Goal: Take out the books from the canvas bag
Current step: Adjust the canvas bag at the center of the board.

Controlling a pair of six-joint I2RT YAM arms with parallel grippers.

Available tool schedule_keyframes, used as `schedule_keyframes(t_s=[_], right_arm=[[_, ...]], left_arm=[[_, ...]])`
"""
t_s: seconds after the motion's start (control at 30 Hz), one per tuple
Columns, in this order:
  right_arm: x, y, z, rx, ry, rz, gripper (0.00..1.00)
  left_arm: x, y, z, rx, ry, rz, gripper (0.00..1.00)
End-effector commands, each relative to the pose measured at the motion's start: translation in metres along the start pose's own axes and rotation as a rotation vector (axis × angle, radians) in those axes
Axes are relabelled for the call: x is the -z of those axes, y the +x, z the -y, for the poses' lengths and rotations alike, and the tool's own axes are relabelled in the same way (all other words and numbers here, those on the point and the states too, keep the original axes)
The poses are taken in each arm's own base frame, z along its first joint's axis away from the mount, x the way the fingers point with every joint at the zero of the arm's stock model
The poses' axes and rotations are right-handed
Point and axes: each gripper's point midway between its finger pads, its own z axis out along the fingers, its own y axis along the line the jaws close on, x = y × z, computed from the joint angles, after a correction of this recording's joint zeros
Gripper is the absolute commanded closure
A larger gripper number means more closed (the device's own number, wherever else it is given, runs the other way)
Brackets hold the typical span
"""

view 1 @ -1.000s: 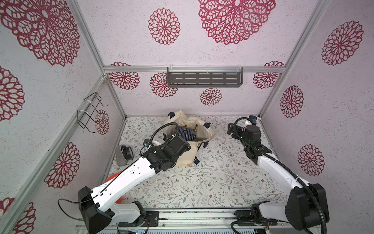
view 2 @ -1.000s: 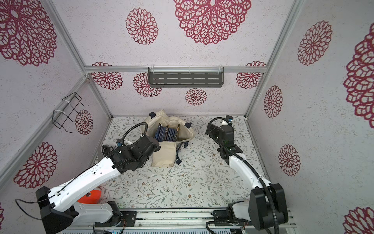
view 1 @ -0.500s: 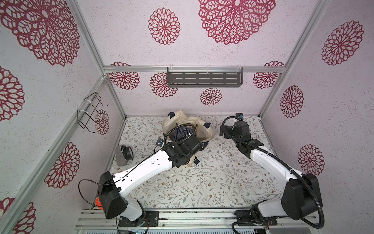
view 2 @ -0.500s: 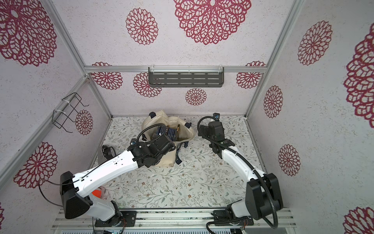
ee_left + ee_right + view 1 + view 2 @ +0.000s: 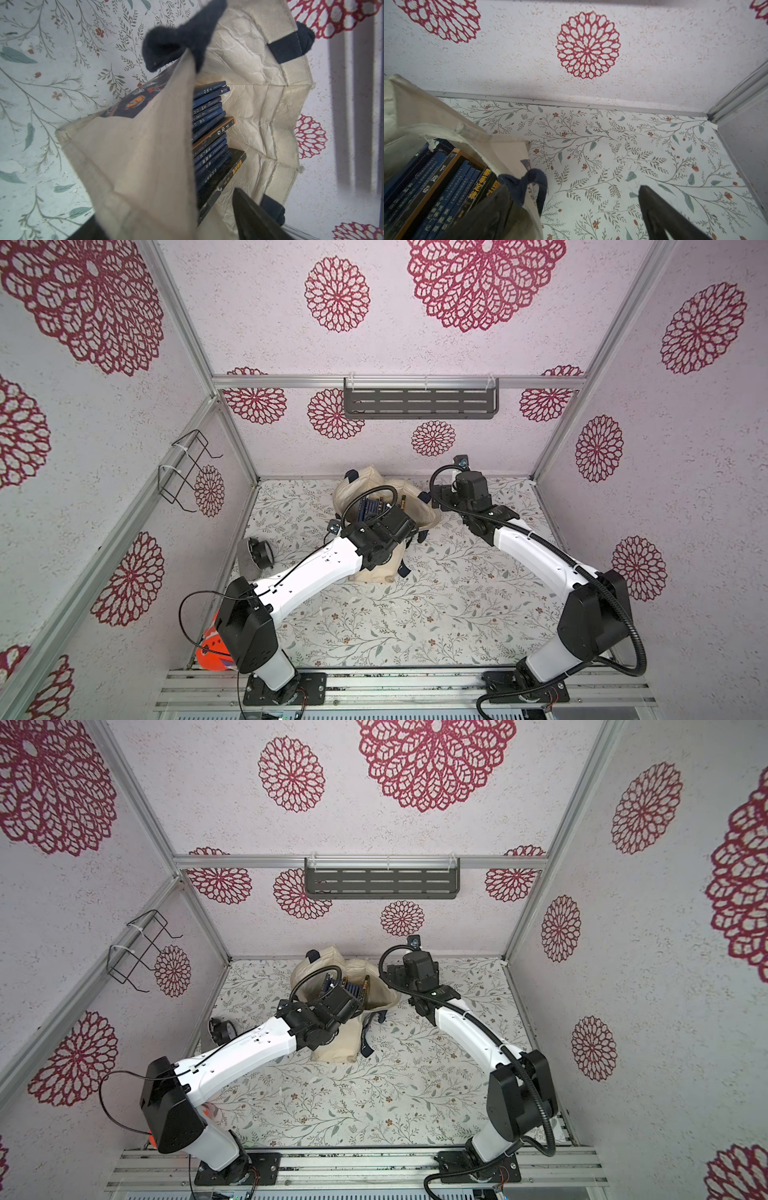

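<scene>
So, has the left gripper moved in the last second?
Yes. The left gripper has gone down and to the right, at the canvas bag's open mouth.

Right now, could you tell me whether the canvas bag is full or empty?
Not empty: the canvas bag holds a row of books, spines showing.

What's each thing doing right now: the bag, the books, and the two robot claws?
canvas bag: mouth open, books inside
books: packed together in the bag, spines showing
left gripper: open, astride the bag's near wall
right gripper: open, at the bag's edge
</scene>
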Motion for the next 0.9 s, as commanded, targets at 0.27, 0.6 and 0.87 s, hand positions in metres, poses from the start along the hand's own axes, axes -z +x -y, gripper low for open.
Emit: schedule_keyframes(t_s=[0.27,0.6,0.87], right_arm=[[0.009,-0.024,-0.035,0.159,-0.08,0.032,0.01],[0.036,-0.03,-0.068,0.26,-0.187,0.062,0.01],[0.053,-0.041,-0.109,0.309,-0.285,0.063,0.01]], left_arm=[[-0.004,-0.007,-0.017,-0.197,0.004,-0.029,1.0],[0.011,-0.047,-0.082,-0.524,0.02,-0.244,1.0],[0.022,-0.1,-0.112,-0.675,-0.033,-0.249,1.0]])
